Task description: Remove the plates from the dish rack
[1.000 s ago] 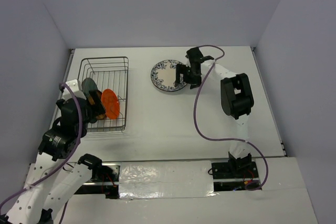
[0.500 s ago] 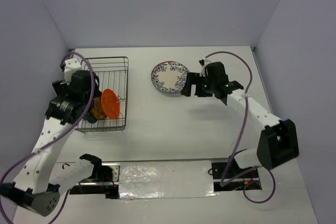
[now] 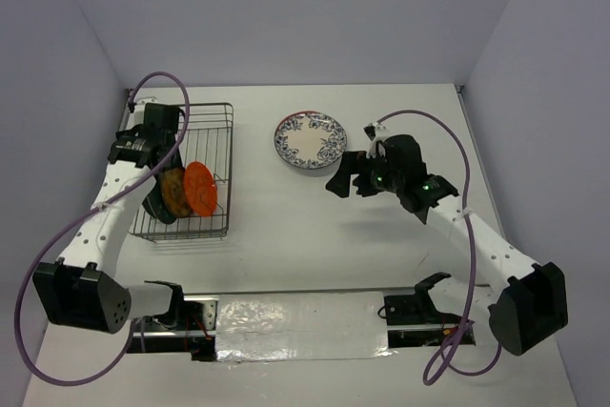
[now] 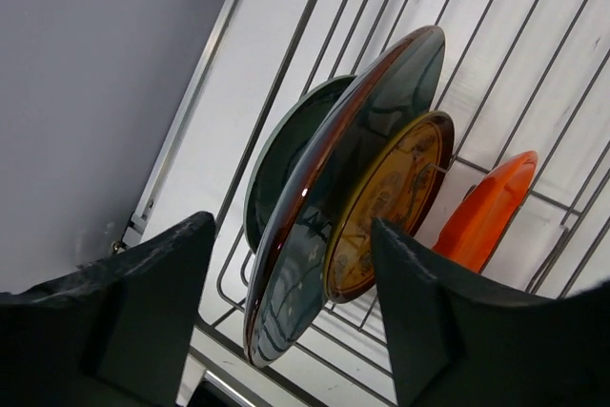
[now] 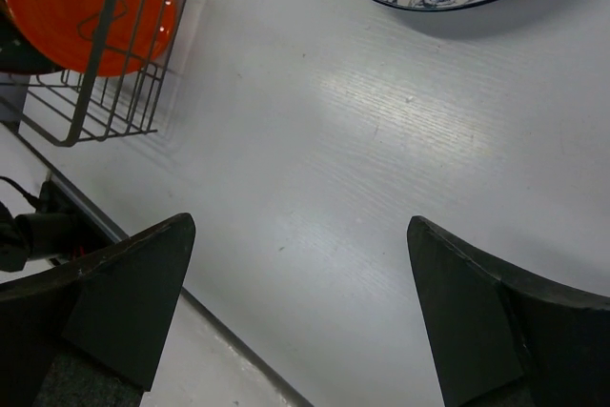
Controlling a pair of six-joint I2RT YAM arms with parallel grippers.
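The wire dish rack (image 3: pixel 191 106) stands at the left of the table. It holds, on edge, a small orange plate (image 3: pixel 200 188), a yellow-rimmed patterned plate (image 3: pixel 174 190) and dark plates (image 3: pixel 156 202). My left gripper (image 3: pixel 158 152) hovers over them, open and empty. In the left wrist view its fingers (image 4: pixel 143 302) flank a large dark red-rimmed plate (image 4: pixel 353 178) without touching it; a teal plate (image 4: pixel 286 154) stands behind and the orange plate (image 4: pixel 481 212) to the right. A white-and-blue plate (image 3: pixel 310 139) lies flat on the table. My right gripper (image 3: pixel 343 182) is open and empty over bare table.
Grey walls close in the table on three sides. The rack's left side runs close to the table's left edge (image 4: pixel 181 131). In the right wrist view the rack's corner (image 5: pixel 114 92) and the table's near edge (image 5: pixel 219 331) show.
My left arm has reached over the rack. My right arm has drawn back from the white-and-blue plate toward the near right, leaving the plate flat on the table.
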